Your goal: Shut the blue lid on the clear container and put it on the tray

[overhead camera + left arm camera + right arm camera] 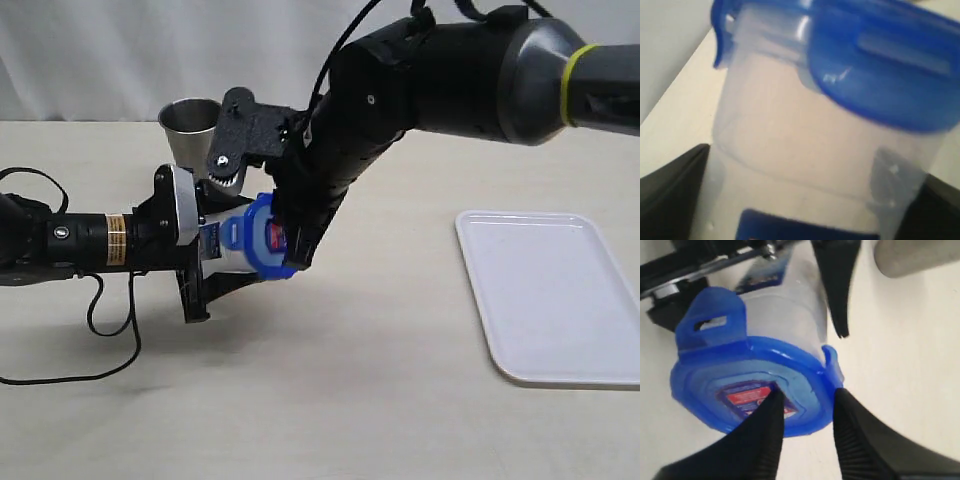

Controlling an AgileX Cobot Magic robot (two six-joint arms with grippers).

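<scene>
Right wrist view: the right gripper [807,401] has its fingers part-way open. Their tips lie against the face of the blue lid [715,385], one over the sticker and the other near the rim. Nothing shows clamped between them.

The lid sits on the mouth of the clear container [785,315]. The left gripper [222,245] holds the container on its side above the table, its fingers closed on the walls.

Two flaps are in sight. One flap [710,322] stands out from the lid, away from the right fingertips. A second flap [832,367] curls up just beside the outer right finger. Both look unlatched, so the step in hand is probably seating and snapping.

To do it well, the right fingers should push squarely along the container's axis, straight toward the left fingers, so the canister does not twist in their hold. Each flap then needs folding down over the rim, the opposite one next. The left fingers must grip firmly, because the smooth plastic may slip.

The tray [560,350] lies well apart from both grippers, beyond the right arm.
</scene>
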